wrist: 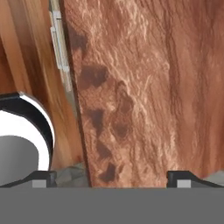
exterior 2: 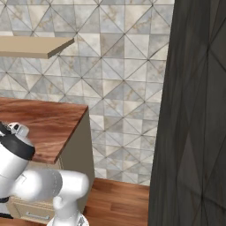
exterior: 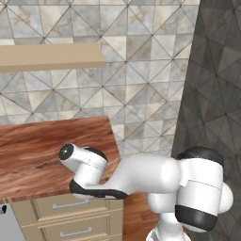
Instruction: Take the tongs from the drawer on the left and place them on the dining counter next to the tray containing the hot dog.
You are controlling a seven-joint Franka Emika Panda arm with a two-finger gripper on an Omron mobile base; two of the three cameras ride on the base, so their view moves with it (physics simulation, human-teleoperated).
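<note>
My gripper (wrist: 113,178) hangs over a reddish-brown wood-grain counter top (wrist: 148,87), just inside its front edge. It is open, its two dark fingertips (wrist: 43,177) set wide apart with nothing between them. Under that counter sit beige drawers (exterior: 70,205) with silver bar handles (wrist: 58,40), all shut; I cannot tell which one is the task's drawer. The tongs are hidden. The dining counter, the tray and the hot dog are out of view.
The counter (exterior: 42,150) stands against a tiled wall (exterior: 141,70), with a beige shelf (exterior: 52,57) above it. A dark panelled wall (exterior 2: 194,114) rises at the right. Wooden floor (exterior 2: 119,198) lies between the counter's end and that wall.
</note>
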